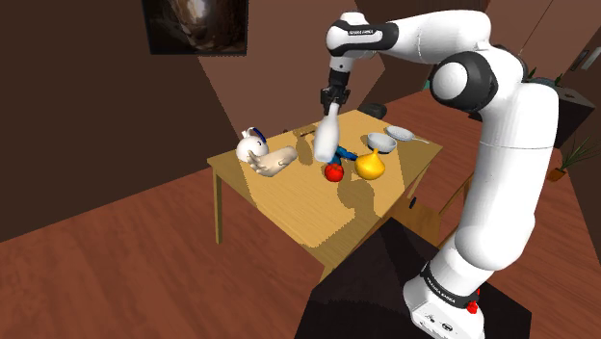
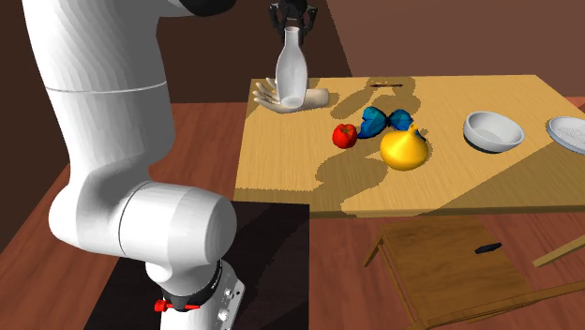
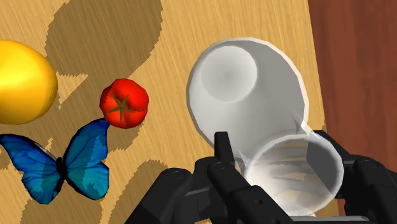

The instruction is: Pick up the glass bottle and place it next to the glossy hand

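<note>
A pale translucent bottle [image 1: 326, 143] hangs upright above the wooden table [image 1: 289, 207], and my black gripper [image 1: 332, 99] is shut on its neck. In the second exterior view the bottle [image 2: 292, 70] hangs from the gripper [image 2: 292, 19], and its base overlaps the glossy beige hand [image 2: 281, 97] lying near the table's far left corner. The shoulder view puts the hand [image 1: 271, 162] to the left of the bottle. Along the gripper [image 3: 284, 154], the bottle [image 3: 245, 89] widens toward the table close to its edge, and the fingers [image 3: 222, 147] clasp its open neck.
A red tomato [image 2: 344, 136], a blue butterfly [image 2: 386, 120] and a yellow gourd [image 2: 404, 148] lie mid-table. A white bowl [image 2: 493, 130] and a plate [image 2: 570, 133] sit further right. A white figurine [image 1: 252, 144] stands by the hand. A low wooden stand [image 2: 450, 267] holds a black pen [image 2: 487, 248].
</note>
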